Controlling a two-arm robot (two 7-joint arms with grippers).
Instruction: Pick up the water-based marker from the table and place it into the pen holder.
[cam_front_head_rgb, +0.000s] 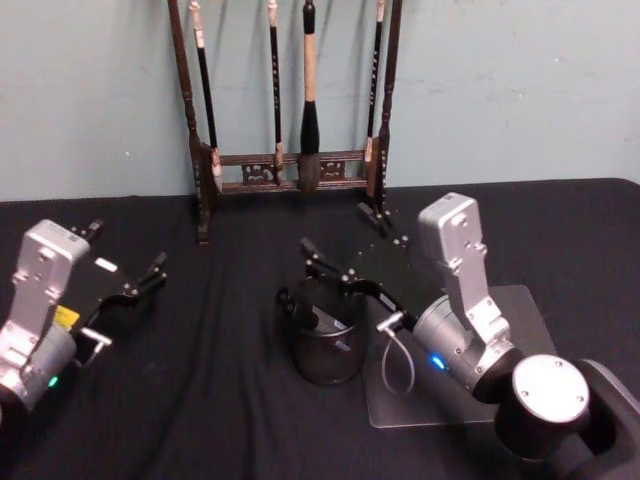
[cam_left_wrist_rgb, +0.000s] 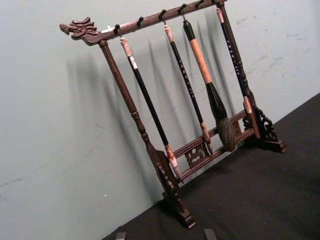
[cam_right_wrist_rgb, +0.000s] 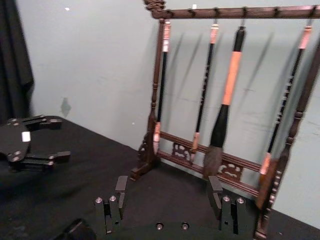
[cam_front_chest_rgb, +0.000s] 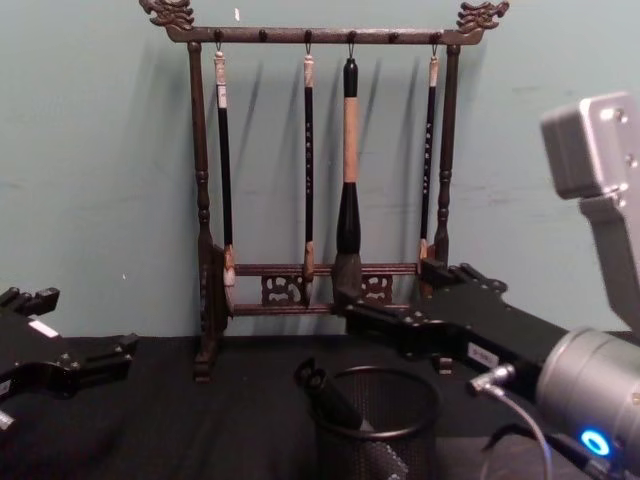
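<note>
With marker (cam_front_chest_rgb: 325, 392) leaning inside pen holder (cam_front_chest_rgb: 378, 432), placement judged done | right gripper (cam_front_head_rgb: 345, 250) spread, empty, above holder after release | left gripper (cam_front_head_rgb: 125, 265) spread, idle, well left of holder.

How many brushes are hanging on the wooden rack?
4, side by side on the rack: a thin brush leftmost, another thin brush, a fat brush, and a thin brush rightmost.

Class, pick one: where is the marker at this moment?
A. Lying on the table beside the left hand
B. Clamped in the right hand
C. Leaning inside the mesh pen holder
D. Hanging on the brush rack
C: the marker leans inside the pen holder, its end above the rim; the right hand is open above it.
</note>
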